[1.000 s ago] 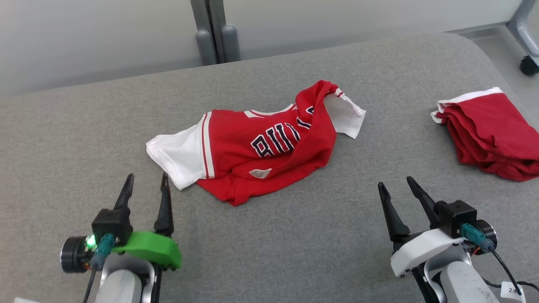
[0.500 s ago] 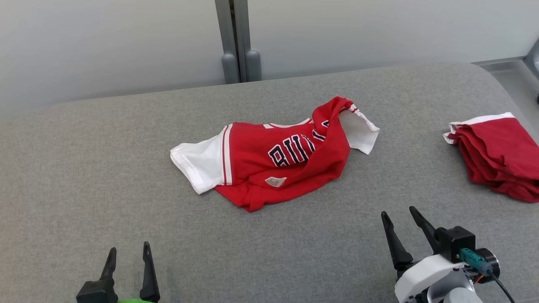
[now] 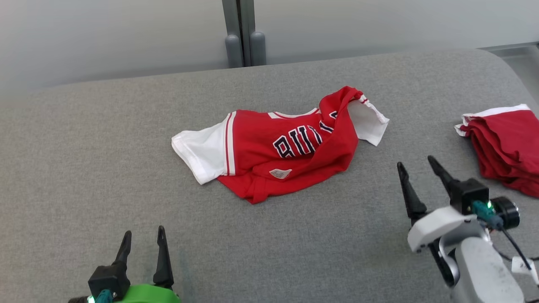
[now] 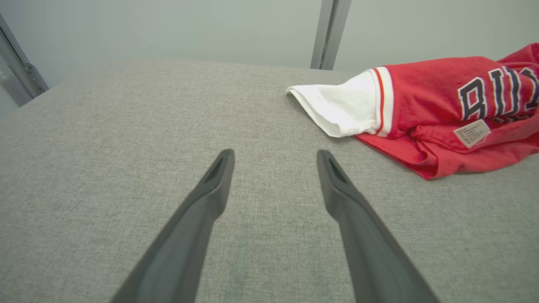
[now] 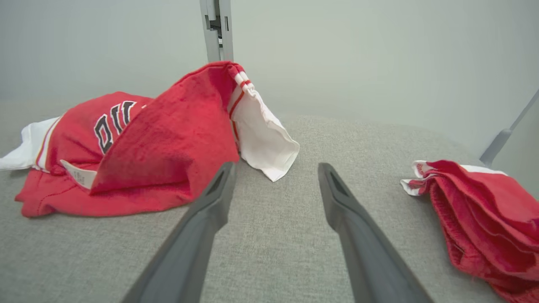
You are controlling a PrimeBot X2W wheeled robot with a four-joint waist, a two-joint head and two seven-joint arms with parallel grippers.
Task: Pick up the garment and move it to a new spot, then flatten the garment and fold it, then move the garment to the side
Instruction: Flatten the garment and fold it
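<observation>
Grey padded surface (image 3: pixel 84 147) carries a crumpled red and white jersey (image 3: pixel 273 151) at its middle, with a folded red cloth (image 3: pixel 505 147) far right. Nearer the robot, the left gripper (image 3: pixel 144 229) and right gripper (image 3: pixel 415 161) are both spread and empty, clear of the jersey.

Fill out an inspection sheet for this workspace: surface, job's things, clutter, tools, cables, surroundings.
Surface: grey fabric-covered table.
Job's things: red and white jersey, crumpled at centre, one side folded over its lettering.
Clutter: folded red garment at the table's right edge, apart from the jersey.
Tools: left tool open, empty, short of the jersey; right tool open, empty, near its right side.
Cables: black cable with teal plug at the right wrist, off the cloth.
Surroundings: pale wall, grey post behind the table.
</observation>
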